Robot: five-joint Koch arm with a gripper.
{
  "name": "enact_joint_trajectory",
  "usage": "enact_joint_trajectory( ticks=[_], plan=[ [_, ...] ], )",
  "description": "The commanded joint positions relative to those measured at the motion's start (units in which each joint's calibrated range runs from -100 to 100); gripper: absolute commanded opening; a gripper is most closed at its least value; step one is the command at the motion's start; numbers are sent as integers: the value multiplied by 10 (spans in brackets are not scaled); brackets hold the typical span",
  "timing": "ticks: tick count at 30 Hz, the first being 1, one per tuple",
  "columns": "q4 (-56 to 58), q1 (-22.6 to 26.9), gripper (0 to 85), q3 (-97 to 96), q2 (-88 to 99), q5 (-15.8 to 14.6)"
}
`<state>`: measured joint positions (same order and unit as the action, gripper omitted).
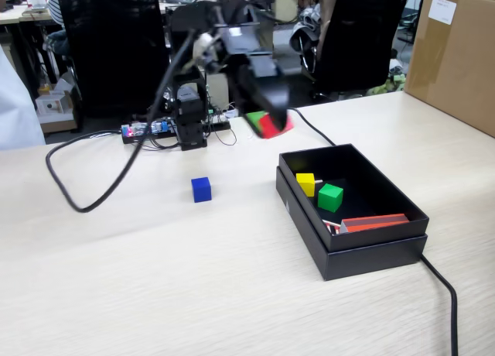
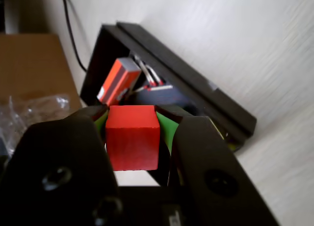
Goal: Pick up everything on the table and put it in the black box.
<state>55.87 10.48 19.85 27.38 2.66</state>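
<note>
End effector (image 2: 132, 137) pinches red cube (image 2: 132, 136), airborne just past black box's (image 1: 363, 255) far-left corner. Yellow cube (image 1: 305, 183) and green cube (image 1: 330, 196) sit inside; blue cube (image 1: 201, 189) on desk (image 1: 155, 278). Risk: early release drops red onto the rim or outside.

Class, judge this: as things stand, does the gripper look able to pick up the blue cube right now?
Probably not yet. The gripper is already shut on the red cube. The blue cube itself sits alone on bare table, so the way looks free after unloading.
</note>
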Motion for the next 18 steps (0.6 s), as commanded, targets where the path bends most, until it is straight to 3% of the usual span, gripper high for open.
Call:
enact_joint_trajectory(
  ticks=[1, 9, 18],
  plan=[
    [24, 21, 141, 74, -36, -19],
    [58, 46, 141, 148, -180, -48],
    [60, 48, 142, 185, -286, -54]
  ],
)
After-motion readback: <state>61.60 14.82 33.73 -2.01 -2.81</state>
